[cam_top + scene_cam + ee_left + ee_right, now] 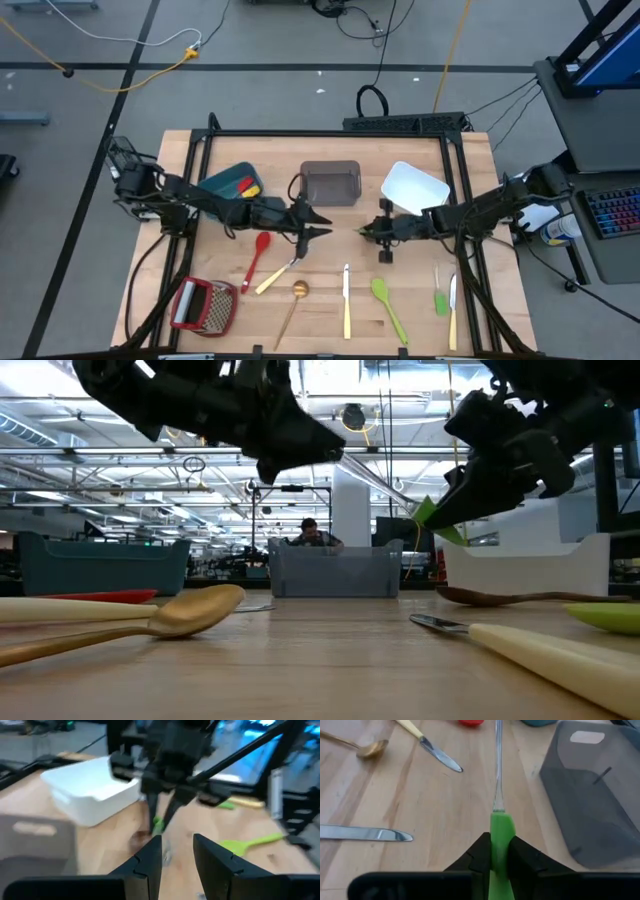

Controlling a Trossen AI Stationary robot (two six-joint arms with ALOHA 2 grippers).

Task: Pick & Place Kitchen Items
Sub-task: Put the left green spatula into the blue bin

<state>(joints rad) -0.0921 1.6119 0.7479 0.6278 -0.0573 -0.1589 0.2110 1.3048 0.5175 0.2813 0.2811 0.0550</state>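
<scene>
My right gripper (368, 231) is shut on a slim utensil with a green handle (501, 837) and a thin metal shaft (498, 775), above the table's middle. My left gripper (322, 226) is open and empty, its fingers (150, 857) facing the right gripper a short way off. On the near half of the table lie a red spatula (259, 254), a cream-handled knife (274, 279), a gold spoon (294, 303), another cream-handled knife (347, 300), a green spatula (388, 305), a small green utensil (440, 300) and a third knife (452, 316). My right gripper pinches the utensil's green handle (502, 851) between its two fingers. The utensil lies along the fingers, and its metal shaft sticks out ahead of them toward the table's left. It is lifted clear of the table and slants down in the low view (438, 520).
A teal bin (224, 184), a grey bin (330, 183) and a white bin (413, 188) stand in a row at the far side. A red-framed grater (205, 305) lies at the near left. A person shows in the room behind the table (312, 534).
</scene>
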